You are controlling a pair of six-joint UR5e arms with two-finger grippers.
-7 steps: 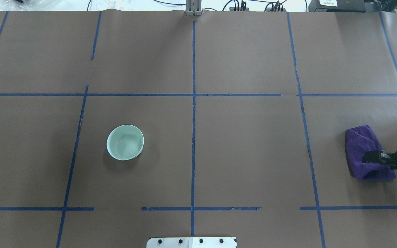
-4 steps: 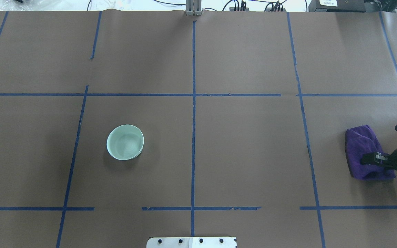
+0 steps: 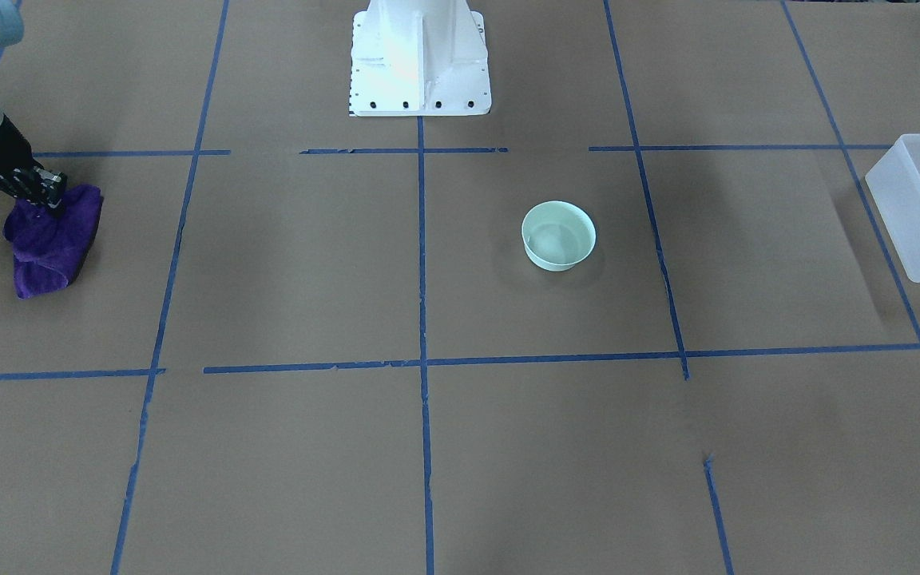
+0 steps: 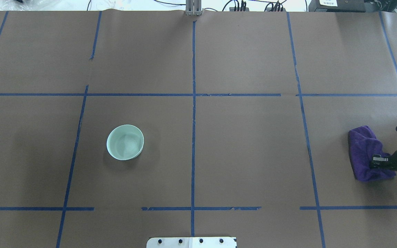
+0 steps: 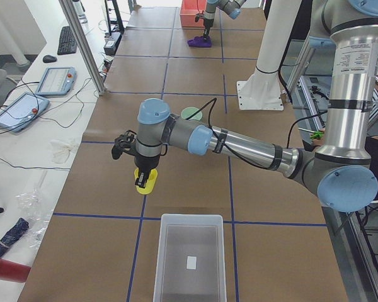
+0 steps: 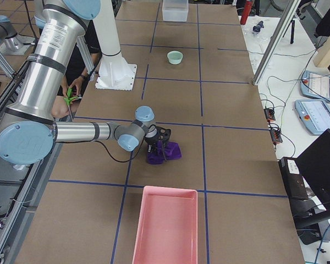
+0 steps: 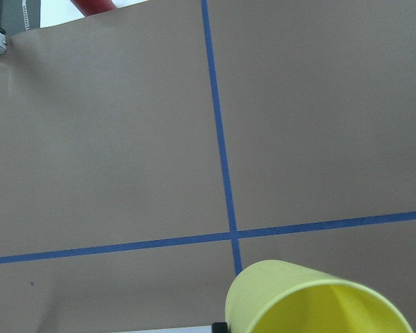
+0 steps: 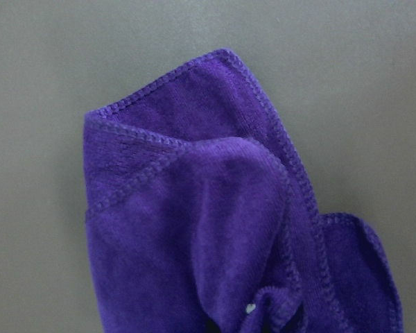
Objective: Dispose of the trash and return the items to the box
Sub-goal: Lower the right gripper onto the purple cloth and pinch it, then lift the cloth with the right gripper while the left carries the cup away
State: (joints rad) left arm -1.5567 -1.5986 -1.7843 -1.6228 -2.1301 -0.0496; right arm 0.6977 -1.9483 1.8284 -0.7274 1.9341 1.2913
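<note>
My left gripper is shut on the small yellow cup and holds it well above the paper, a short way from the frosted white box. The cup's rim fills the bottom of the left wrist view. The box also shows at the edge of the front-facing view. My right gripper is closing on a bunched purple cloth at the table's right end; the cloth also shows in the front-facing view and in the right wrist view.
A pale green bowl stands left of the centre line; it also shows in the front-facing view. A pink tray lies at the table's right end, near the cloth. Blue tape lines cross the brown paper. The white robot base stands at the robot's edge.
My right gripper has come down a little and is closing on the purple cloth. The cloth has shifted and bunched a little. The bowl has not moved.
</note>
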